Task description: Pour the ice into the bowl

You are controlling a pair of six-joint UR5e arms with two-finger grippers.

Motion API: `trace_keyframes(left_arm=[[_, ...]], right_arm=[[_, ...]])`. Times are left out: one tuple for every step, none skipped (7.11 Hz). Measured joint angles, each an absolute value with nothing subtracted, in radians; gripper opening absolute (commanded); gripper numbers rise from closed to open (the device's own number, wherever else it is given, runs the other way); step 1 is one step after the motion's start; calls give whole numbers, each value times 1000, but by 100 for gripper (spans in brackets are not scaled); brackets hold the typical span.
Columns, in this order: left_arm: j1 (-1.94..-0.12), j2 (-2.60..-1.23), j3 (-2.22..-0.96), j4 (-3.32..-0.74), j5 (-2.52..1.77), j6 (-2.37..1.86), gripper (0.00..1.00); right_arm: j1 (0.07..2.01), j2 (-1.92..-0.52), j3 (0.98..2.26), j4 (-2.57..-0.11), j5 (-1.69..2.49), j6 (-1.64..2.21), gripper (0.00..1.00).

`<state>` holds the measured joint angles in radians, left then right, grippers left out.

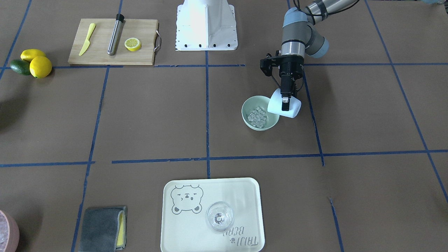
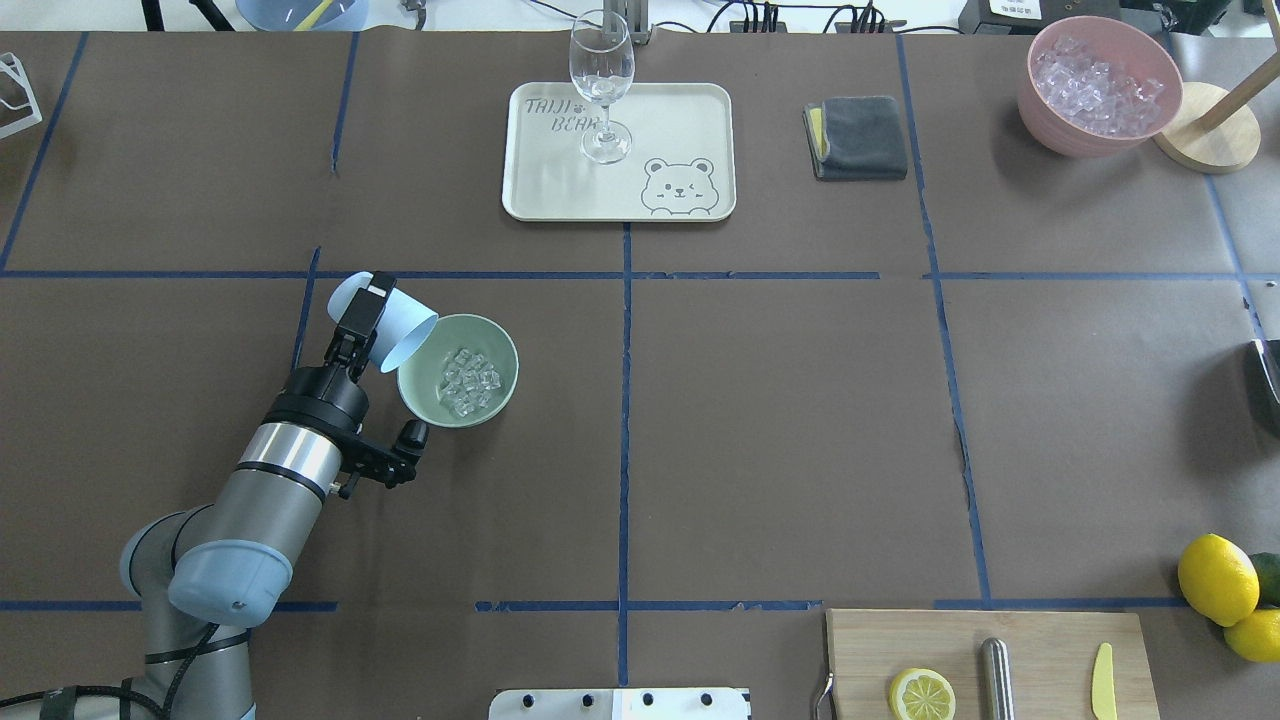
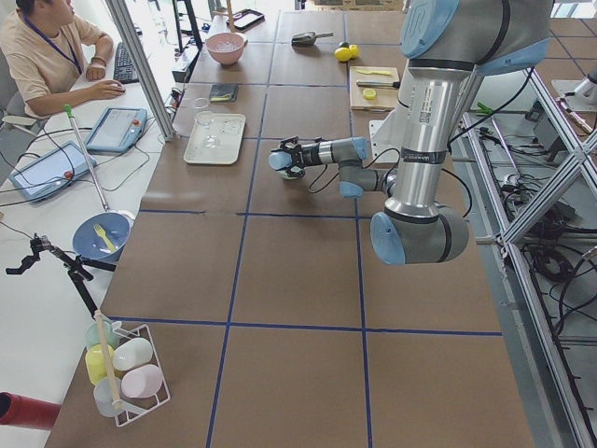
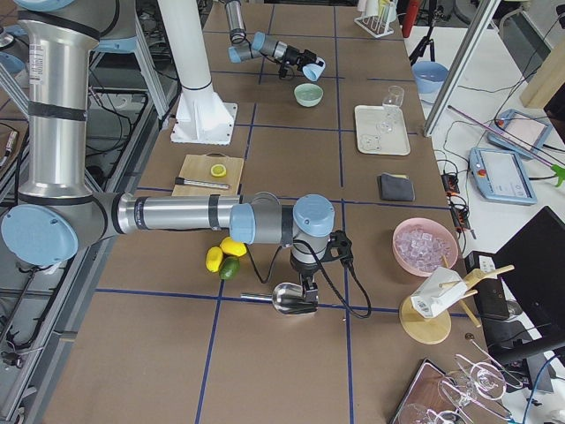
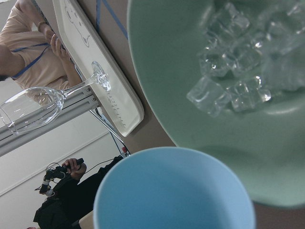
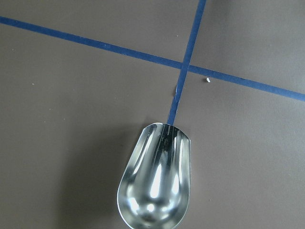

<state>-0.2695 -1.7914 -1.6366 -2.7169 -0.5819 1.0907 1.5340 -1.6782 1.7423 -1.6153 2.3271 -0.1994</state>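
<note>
The pale mint-green bowl stands left of the table's middle and holds a small heap of clear ice cubes. My left gripper is shut on a light blue cup, tipped on its side with its mouth over the bowl's rim. The front view shows the same: the left gripper, the cup, the bowl, the ice. In the left wrist view the cup looks empty and the ice lies in the bowl. My right gripper hovers over a metal scoop; its fingers are wide open.
A tray with a wine glass stands at the far middle. A grey cloth and a pink container of ice are at the far right. A cutting board and lemons are at the near right.
</note>
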Motion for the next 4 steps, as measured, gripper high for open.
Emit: trace_keyframes(left_arm=[[-272,-1786,-1639,-2748,-581,1060,0],[-275,-1780,-1640,-2772,-584,983,0],[-277,-1771,-1640,-2781,-595,859,0],[-278,-1762,-1640,-2785,-627,694,0]], right_arm=[[1534,-1678,1744,-1615,2327,-199,100],[1534,-1678,1745,-1615,2327,-199,100],[1534,-1678,1746,-1615,2327,-199,100],[1534,-1678,1747,-1615,2327,-199,100]])
